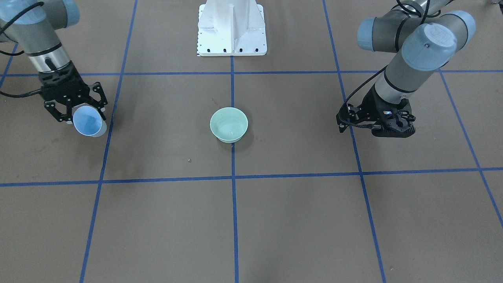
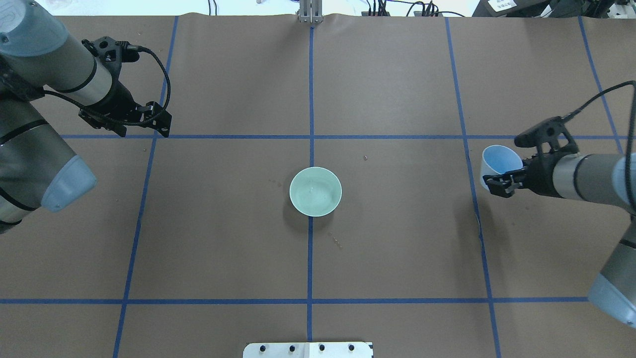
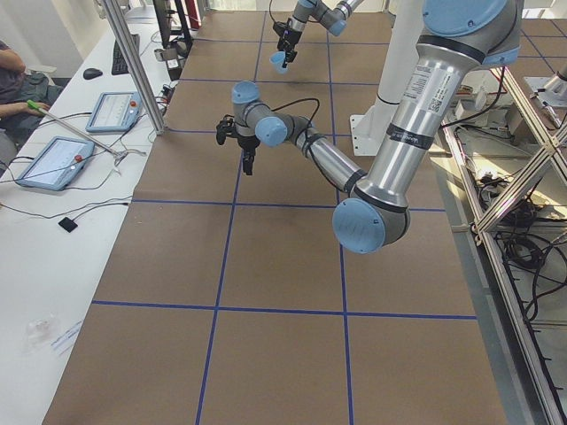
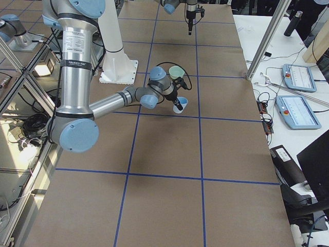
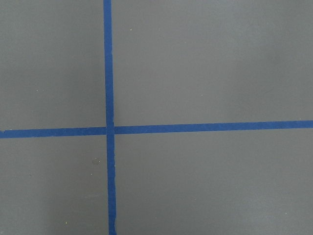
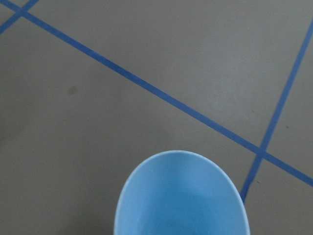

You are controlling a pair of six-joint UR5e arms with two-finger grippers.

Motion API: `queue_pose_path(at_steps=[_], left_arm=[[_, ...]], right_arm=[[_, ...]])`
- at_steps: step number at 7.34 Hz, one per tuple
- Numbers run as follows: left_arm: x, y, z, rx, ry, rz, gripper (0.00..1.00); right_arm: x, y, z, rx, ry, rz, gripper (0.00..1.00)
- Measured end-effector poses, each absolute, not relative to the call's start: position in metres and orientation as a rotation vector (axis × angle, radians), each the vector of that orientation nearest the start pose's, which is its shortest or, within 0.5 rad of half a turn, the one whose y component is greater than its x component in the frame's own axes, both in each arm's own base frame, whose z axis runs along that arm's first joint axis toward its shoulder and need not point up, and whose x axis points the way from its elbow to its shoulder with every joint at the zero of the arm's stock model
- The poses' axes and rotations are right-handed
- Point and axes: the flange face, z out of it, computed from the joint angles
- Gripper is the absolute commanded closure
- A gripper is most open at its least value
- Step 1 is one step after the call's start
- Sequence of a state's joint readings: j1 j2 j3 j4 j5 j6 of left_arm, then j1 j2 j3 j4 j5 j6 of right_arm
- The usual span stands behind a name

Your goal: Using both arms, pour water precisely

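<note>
Your right gripper (image 1: pixel 80 111) is closed around a light blue cup (image 1: pixel 88 122), one black finger on each side of its wall. The cup is tilted, its mouth turned towards the robot's right. In the right wrist view you see down into its pale blue inside, but you cannot tell whether any liquid is there. The only sign of the water (image 2: pixel 312 189) is a faint white glint inside the pale green bowl (image 1: pixel 229 124), which stands upright at the middle of the table on a blue tape line (image 1: pixel 234 220). That bowl is well apart from the cup, off towards the robot's left of it. Your left gripper (image 2: pixel 160 123) points down at the table on the far side of the bowl, also well apart from it. Its jaws are wide open with nothing between them. Its wrist camera shows you only brown table and two crossing tape lines.
</note>
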State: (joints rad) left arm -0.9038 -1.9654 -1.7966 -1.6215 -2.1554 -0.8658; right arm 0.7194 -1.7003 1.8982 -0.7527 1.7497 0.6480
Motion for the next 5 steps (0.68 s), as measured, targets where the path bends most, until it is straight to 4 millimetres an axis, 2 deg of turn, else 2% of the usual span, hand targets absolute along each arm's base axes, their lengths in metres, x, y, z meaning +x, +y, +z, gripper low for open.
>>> queue_pose_path(at_steps=[1, 3, 4, 5], left_arm=[[0.316, -0.529, 0.328, 0.083, 0.856, 0.009, 0.0], [0.314, -0.53, 0.326, 0.088, 0.857, 0.007, 0.0], [0.312, -0.531, 0.326, 0.089, 0.857, 0.004, 0.0], [0.312, -0.531, 0.325, 0.09, 0.857, 0.004, 0.0]], right_arm=[[-0.252, -0.395, 0.505, 0.65, -0.843, -0.261, 0.99], [-0.224, -0.394, 0.537, 0.665, -0.852, -0.237, 0.98], [-0.211, -0.387, 0.558, 0.684, -0.859, -0.226, 0.98], [-0.2, -0.379, 0.587, 0.714, -0.874, -0.219, 0.98]])
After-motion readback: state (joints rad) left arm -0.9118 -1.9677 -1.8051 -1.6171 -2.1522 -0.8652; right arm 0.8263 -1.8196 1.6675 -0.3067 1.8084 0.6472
